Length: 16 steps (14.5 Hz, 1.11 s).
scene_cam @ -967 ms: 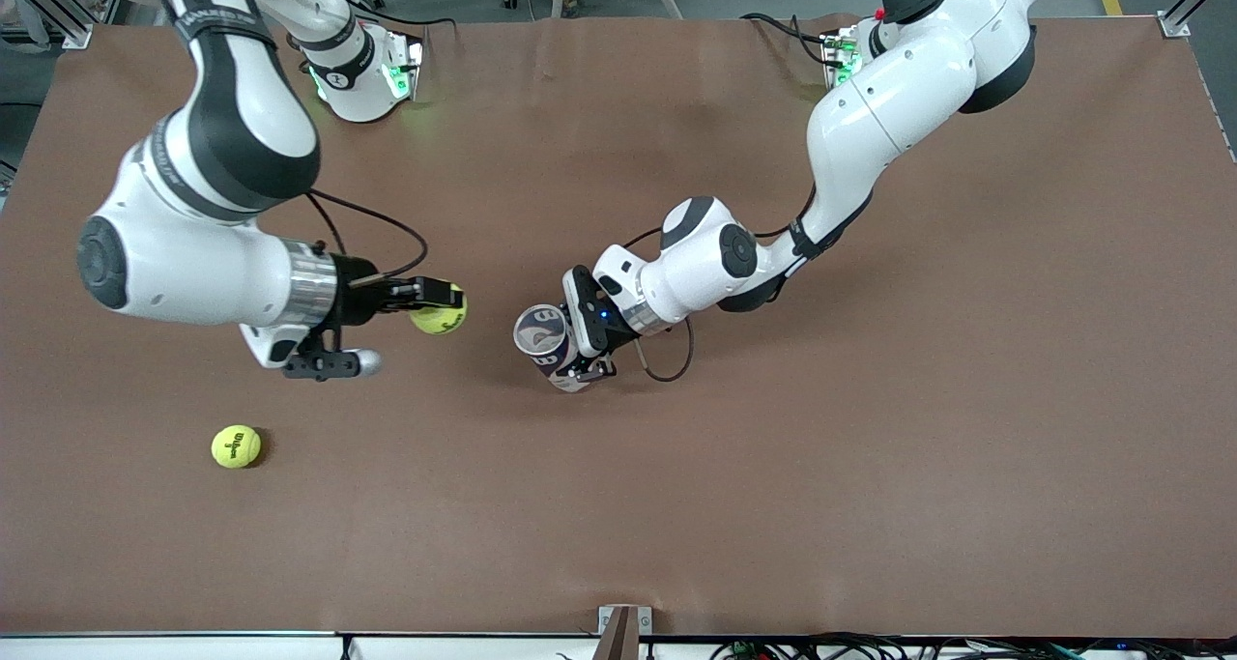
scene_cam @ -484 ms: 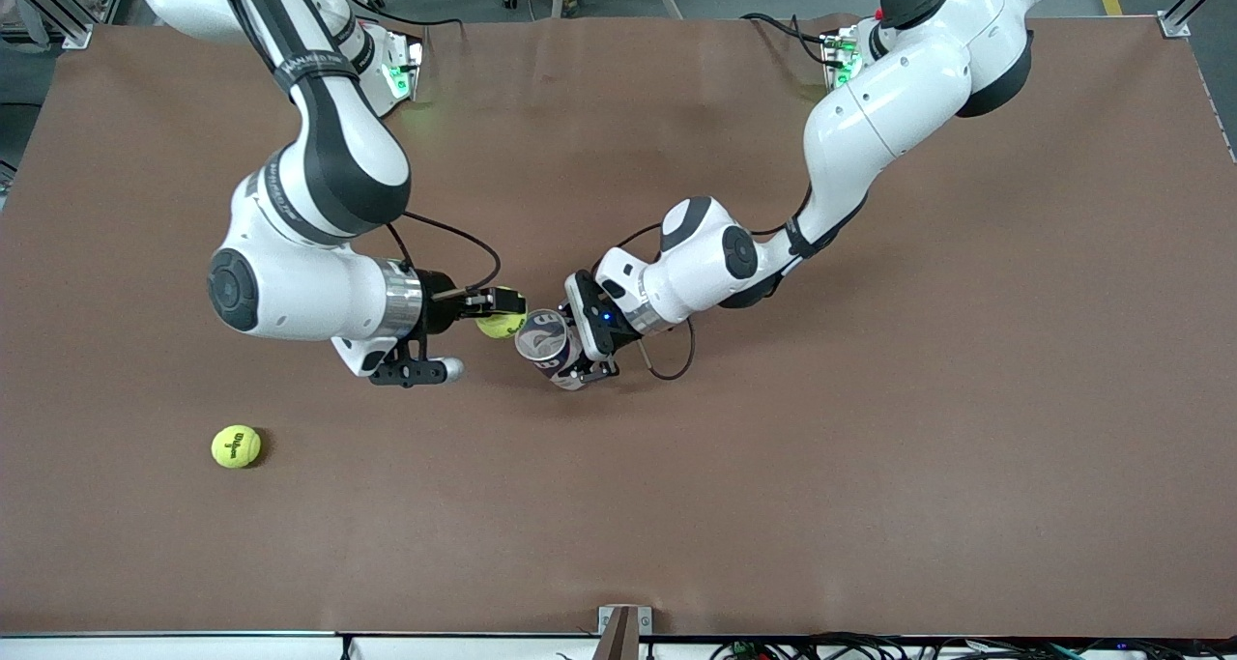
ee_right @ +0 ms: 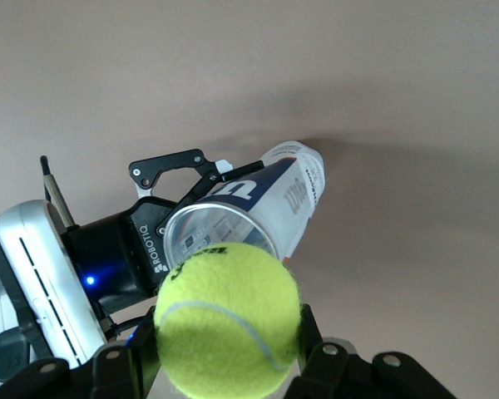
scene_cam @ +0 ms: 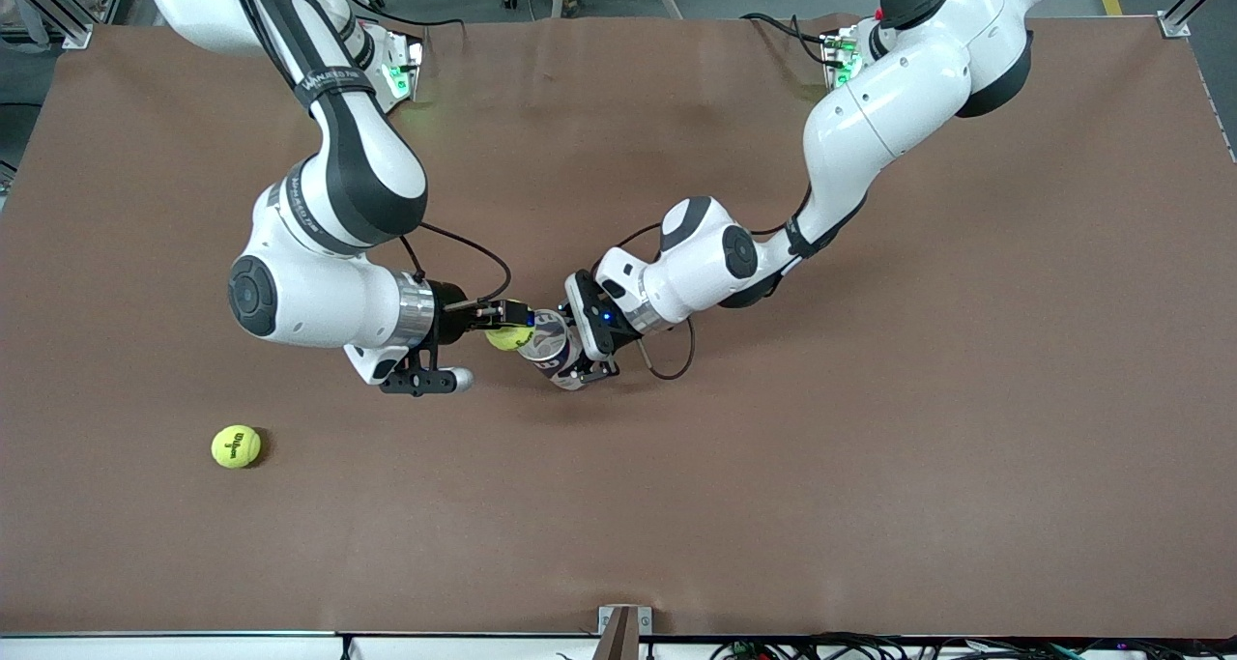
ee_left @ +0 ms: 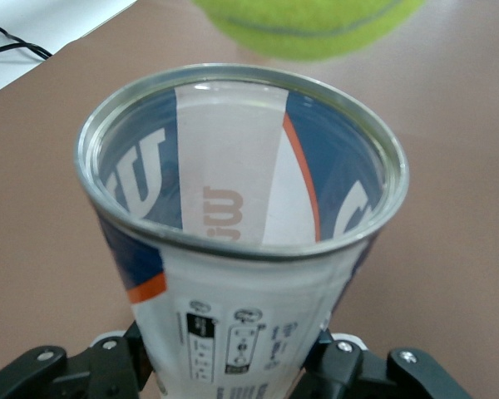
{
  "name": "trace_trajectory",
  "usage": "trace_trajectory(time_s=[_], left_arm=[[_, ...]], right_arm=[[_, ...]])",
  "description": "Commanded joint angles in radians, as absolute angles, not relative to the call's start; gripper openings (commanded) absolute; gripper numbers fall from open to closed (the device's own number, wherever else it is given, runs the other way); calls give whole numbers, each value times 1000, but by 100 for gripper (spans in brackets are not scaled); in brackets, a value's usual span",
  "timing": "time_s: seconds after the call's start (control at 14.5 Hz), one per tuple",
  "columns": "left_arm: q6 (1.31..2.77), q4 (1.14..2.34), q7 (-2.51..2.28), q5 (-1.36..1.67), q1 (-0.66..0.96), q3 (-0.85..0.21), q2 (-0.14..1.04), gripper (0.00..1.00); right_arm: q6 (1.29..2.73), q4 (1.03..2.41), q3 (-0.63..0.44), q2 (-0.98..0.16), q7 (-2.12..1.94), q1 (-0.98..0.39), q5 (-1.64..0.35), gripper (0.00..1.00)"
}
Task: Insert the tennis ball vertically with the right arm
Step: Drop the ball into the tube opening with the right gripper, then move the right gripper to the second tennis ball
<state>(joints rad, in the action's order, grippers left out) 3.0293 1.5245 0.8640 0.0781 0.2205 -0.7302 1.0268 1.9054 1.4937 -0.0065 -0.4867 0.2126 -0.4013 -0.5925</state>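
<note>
My right gripper (scene_cam: 508, 330) is shut on a yellow tennis ball (scene_cam: 504, 338), held just at the open mouth of a blue-and-white ball can (scene_cam: 553, 351). In the right wrist view the ball (ee_right: 226, 320) sits between the fingers of the right gripper (ee_right: 226, 353), with the can (ee_right: 270, 199) just past it. My left gripper (scene_cam: 583, 349) is shut on the can's lower body and holds it above the table, tilted with its mouth toward the right arm. The left wrist view looks into the empty can (ee_left: 241, 249); the ball (ee_left: 308, 25) is just outside the rim, and the left gripper (ee_left: 233, 370) clasps the can.
A second yellow tennis ball (scene_cam: 236, 445) lies on the brown table (scene_cam: 870, 447) toward the right arm's end, nearer the front camera. The arms' bases stand along the table's edge farthest from that camera.
My right arm has carried the ball sideways toward the left arm's end, from well apart from the can to its mouth. The left gripper and can have barely moved.
</note>
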Motion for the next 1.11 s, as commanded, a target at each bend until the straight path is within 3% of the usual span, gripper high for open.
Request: trace_trajectory(time_s=[0.0,0.62,0.76,1.04], left_arm=[[3045,1529,881,97,215,-739,1042,69],[3045,1532,885,97,204,-739,1040,69],[3045,1532,885,97,204,-742,1040,70],[3045,1532,885,97,202,-749,1040,70]], right_arm=[[1921,1491,-12,-494,224,-422,-615,48],[1980,1491,-12,-515,225,-454,-615,55],[1982,1488,-14,-514,232,-460,-609,100],[1956,1437,-23,-506,356,-446,-594,100]])
